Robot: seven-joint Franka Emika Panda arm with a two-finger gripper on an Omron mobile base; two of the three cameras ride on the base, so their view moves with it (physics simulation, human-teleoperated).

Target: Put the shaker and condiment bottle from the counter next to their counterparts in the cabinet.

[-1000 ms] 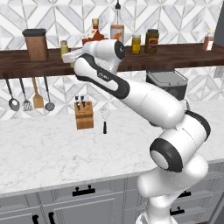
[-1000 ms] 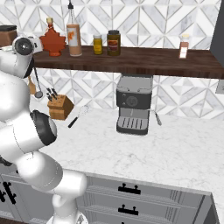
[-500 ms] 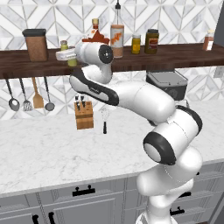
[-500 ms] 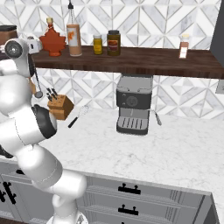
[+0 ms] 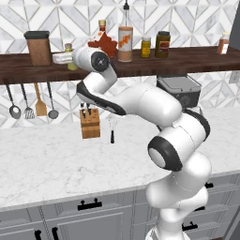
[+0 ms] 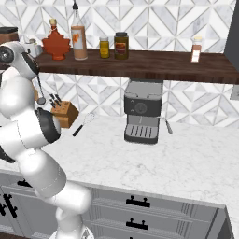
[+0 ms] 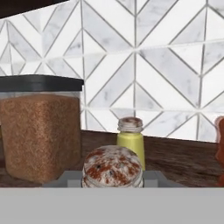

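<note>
In the hand view my gripper [image 7: 113, 180] is shut on the shaker [image 7: 113, 167], whose speckled metal cap sits between the fingers. Just behind it, its yellow-green twin [image 7: 130, 141] stands on the dark wooden cabinet shelf [image 7: 175, 159]. In the left base view the gripper [image 5: 60, 58] is at the cabinet [image 5: 187, 58], in front of the twin [image 5: 69, 47] and to the right of a brown canister [image 5: 38, 47]. The condiment bottle [image 5: 125, 40] stands on the shelf beside the red maple-leaf bottle [image 5: 104, 44]. The right base view also shows the condiment bottle [image 6: 78, 37] and the leaf bottle [image 6: 56, 44].
Two jars [image 5: 154, 46] and a white-capped shaker [image 5: 224, 42] stand further right on the shelf. Utensils [image 5: 29, 101] hang under it. On the counter are a knife block [image 5: 90, 124], a whisk [image 5: 112, 129] and a coffee machine [image 6: 142, 109].
My hand has moved left along the shelf with the shaker, from in front of the leaf bottle to beside the canister. The gripper has stayed shut.
</note>
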